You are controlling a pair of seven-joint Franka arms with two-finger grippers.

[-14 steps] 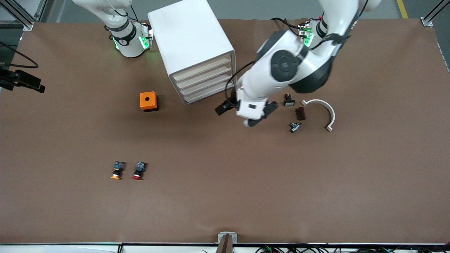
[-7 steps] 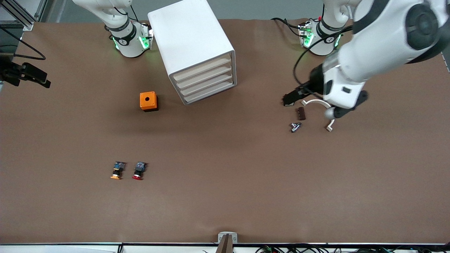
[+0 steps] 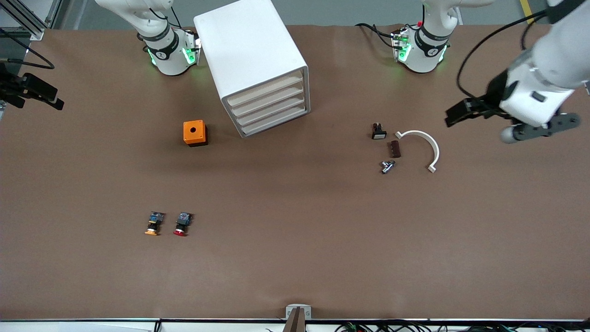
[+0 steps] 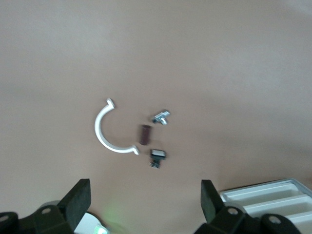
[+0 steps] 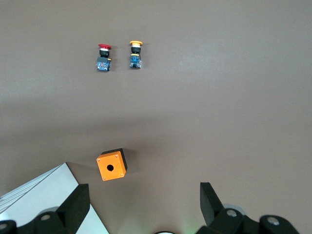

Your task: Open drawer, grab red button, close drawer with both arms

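- The left gripper (image 3: 456, 114) was in front of the drawer cabinet (image 3: 258, 64) a second ago; it has since swung away and now hangs over the left arm's end of the table (image 3: 295, 267), past the white curved piece (image 3: 431, 143) and the small dark parts beside it
- Its fingers are spread wide with nothing between them; the left wrist view looks down on those loose parts and one corner of the cabinet
- The right gripper (image 5: 144, 202) is also spread and empty, held high toward the right arm's end of the table; it has barely shifted and seems to be waiting
- The cabinet's four drawers all sit flush, as they did a second ago, so no drawer has been pulled out
- The button (image 3: 181, 224) lies on the open table where it was, much nearer the front camera than the cabinet, just beside its orange-capped twin (image 3: 153, 223) and well apart from the orange box (image 3: 195, 133)
- Judgement: the left arm's retreat leaves the cabinet front clear but no nearer to opening; with both pincers empty and far from drawer and button, every step of the task looks yet to be done
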